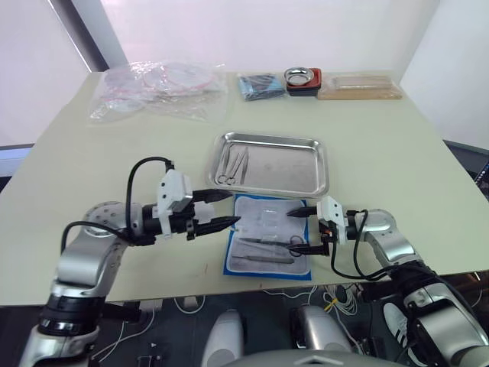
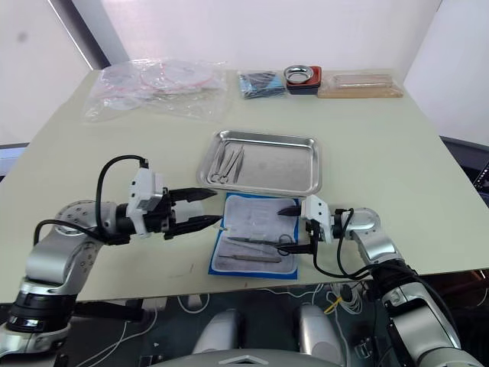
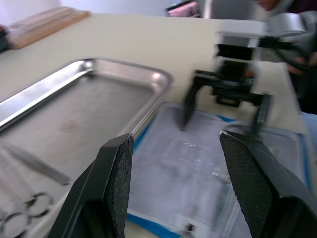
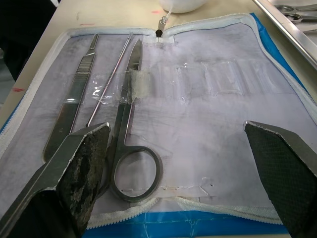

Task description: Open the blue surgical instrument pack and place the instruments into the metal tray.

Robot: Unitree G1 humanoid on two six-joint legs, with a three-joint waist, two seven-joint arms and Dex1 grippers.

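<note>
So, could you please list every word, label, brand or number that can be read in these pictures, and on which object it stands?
None can be read.
Blue surgical instrument pack: open, inner face up, no print visible.
Metal tray: no marking visible.
Clear plastic bags at the far side of the table: pink and white contents, any print too small to read.
Small dark-blue packet: too small to read.

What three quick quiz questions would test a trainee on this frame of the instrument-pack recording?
1. True or false: the blue surgical instrument pack lies open.
2. Where do instruments lie: A) metal tray only, B) pack only, C) both?
3. Which gripper hovers over the scissors in the pack?

Key: 1 true. 2 C: some in the tray, others in the pack. 3 the right gripper, open; the left gripper is open at the pack's other edge.
</note>
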